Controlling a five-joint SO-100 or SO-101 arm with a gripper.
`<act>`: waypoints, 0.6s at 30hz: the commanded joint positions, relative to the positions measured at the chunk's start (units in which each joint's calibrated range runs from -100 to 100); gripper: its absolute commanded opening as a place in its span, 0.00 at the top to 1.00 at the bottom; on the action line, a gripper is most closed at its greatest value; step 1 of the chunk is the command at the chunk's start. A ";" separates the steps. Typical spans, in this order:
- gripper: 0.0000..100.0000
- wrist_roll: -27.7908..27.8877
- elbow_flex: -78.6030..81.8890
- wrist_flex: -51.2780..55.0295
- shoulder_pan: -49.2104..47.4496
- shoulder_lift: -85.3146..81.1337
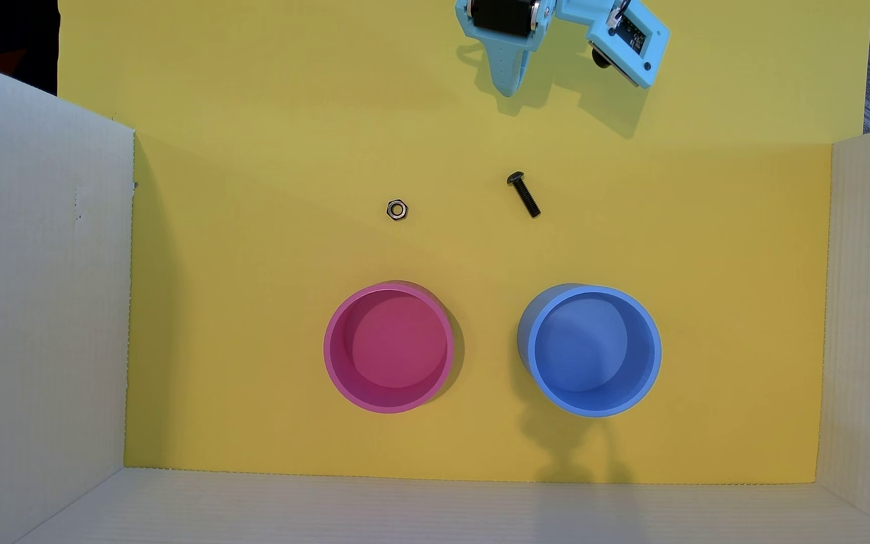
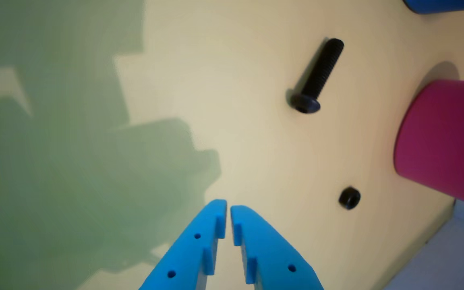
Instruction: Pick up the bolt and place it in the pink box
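The small black bolt (image 1: 523, 194) lies flat on the yellow floor, head toward the top of the overhead view; the wrist view shows the bolt (image 2: 317, 76) up and to the right of my fingertips. The round pink box (image 1: 389, 349) stands empty at lower centre, and its side wall (image 2: 445, 141) shows at the wrist view's right edge. My light-blue gripper (image 1: 509, 89) hangs at the top of the overhead view, well above the bolt. In the wrist view the gripper (image 2: 228, 207) is shut with nothing between its tips.
A silver hex nut (image 1: 397, 210) lies left of the bolt and looks dark in the wrist view (image 2: 349, 197). A blue round container (image 1: 592, 350) stands right of the pink one. White cardboard walls (image 1: 35, 293) enclose the yellow floor on the left, right and bottom.
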 commanded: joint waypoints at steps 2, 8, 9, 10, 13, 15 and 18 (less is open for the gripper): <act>0.98 2.90 0.79 -2.54 -0.08 -0.09; 0.98 2.90 0.79 -2.54 -0.08 -0.09; 0.98 2.90 0.79 -2.54 -0.08 -0.09; 0.98 2.90 0.79 -2.54 -0.08 -0.09; 0.98 3.16 0.79 -2.54 0.00 -0.09; 0.98 3.27 0.52 -2.54 0.00 -0.09; 0.98 3.37 -2.38 -2.63 0.00 -0.09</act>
